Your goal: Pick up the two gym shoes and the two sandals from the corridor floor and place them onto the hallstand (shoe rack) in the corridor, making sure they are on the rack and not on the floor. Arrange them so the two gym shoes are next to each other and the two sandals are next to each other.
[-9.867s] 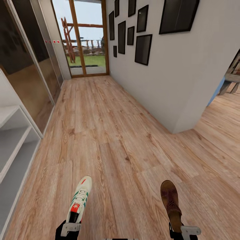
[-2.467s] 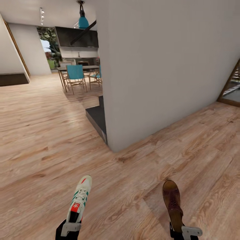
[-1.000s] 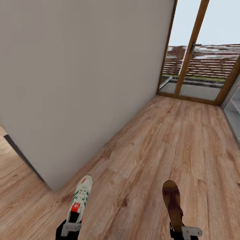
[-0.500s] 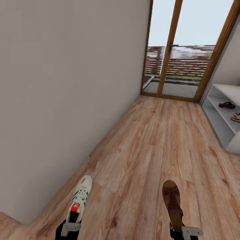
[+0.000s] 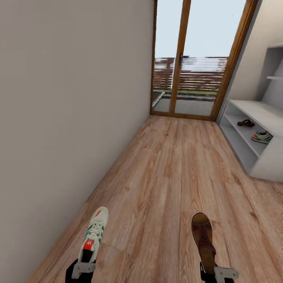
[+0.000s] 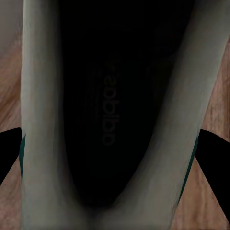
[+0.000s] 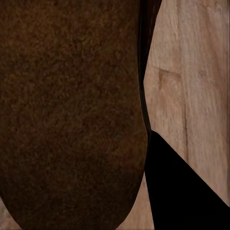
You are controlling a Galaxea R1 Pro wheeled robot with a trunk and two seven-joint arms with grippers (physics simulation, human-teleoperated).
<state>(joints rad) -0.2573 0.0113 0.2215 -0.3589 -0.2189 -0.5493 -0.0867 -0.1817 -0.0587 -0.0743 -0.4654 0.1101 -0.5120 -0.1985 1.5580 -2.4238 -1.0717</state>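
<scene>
Nearest, at the bottom of the head view: left hand clamped on the heel of a sneaker, toe pointing ahead, held clear above the floor. Close up in the left wrist view, the same sneaker's dark inside between pale walls, with a black finger at either flank. To the right, well apart from it, right hand gripping the heel end of a sandal, toe likewise forward, also off the floor. In the right wrist view, brown sandal sole up close, a black finger beside it, planks beyond.

Ahead of both hands: bare wood-grain planks running down the corridor. Left of the left hand, a plain grey wall along the whole length. Ahead and to the right of the right hand, well apart, the rack, pale grey-white, with its flat top and open shelves below. On the upper open shelf, a second sandal toward the far end and a second sneaker beside it, nearer the hands; apart or touching, could not be told. Farthest, past everything, a wood-framed glass door with slatted fence and sky behind.
</scene>
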